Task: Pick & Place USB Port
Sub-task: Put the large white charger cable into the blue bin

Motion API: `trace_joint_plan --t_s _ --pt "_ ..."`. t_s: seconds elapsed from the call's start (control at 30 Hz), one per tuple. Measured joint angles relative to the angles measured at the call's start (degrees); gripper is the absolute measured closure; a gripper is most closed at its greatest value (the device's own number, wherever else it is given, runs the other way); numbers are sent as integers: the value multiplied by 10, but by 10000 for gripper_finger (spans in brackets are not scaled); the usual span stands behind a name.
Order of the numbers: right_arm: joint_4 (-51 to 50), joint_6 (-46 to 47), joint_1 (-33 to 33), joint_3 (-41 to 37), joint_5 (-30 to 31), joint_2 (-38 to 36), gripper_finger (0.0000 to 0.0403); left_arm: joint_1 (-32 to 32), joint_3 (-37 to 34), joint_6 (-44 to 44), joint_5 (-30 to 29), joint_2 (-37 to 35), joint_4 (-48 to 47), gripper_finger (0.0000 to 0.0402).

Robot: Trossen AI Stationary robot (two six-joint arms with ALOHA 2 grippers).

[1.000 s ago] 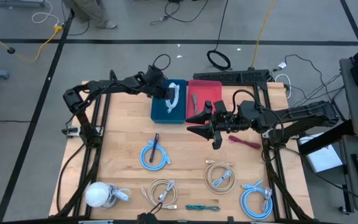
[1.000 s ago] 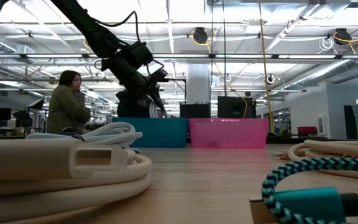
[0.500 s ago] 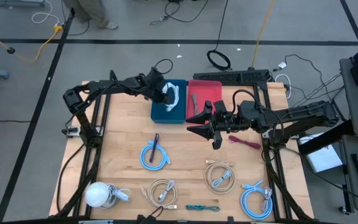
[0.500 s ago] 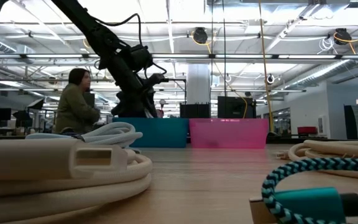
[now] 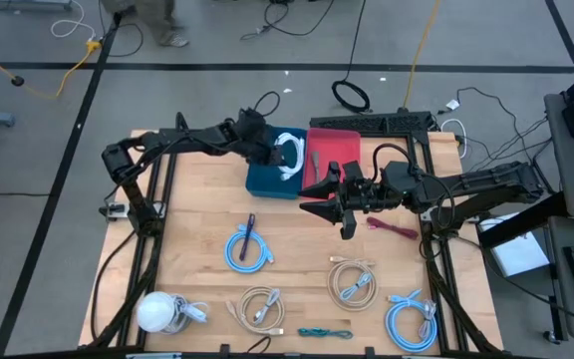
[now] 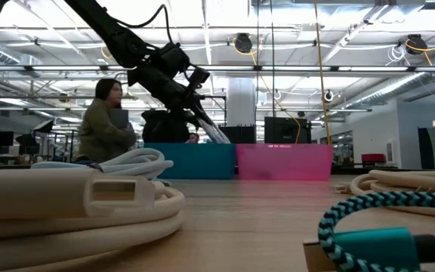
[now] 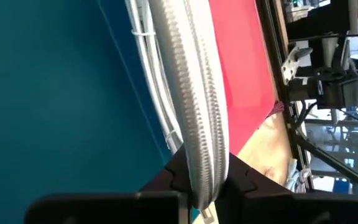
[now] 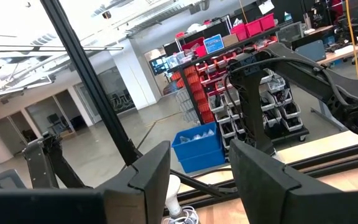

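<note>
White USB cable (image 5: 288, 157) is now pinched in the left gripper (image 5: 270, 158), whose fingers have just closed on it over the blue bin (image 5: 267, 179); lifting looks next

Pale wooden table (image 5: 197, 214), ribbed white cable (image 7: 191, 106), matt plastic teal bin (image 5: 264, 180)

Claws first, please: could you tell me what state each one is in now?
Left claw: shut on the white cable, over the blue bin.
Right claw: open, empty.
</note>
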Motion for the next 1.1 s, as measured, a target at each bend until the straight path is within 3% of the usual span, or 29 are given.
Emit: trace_joint_plan --t_s 0.27,0.73,0.97,1.1 --pt "3 0 0 0 1 0 245 -1 0 6 -7 0 -42 298" --pt "4 -3 0 0 1 0 245 -5 5 93 -50 0 -194 289" --pt "4 -13 0 0 1 0 245 -27 100 226 -194 0 -367 289" --pt "4 -15 0 0 8 0 245 -29 143 241 -221 0 -397 289"
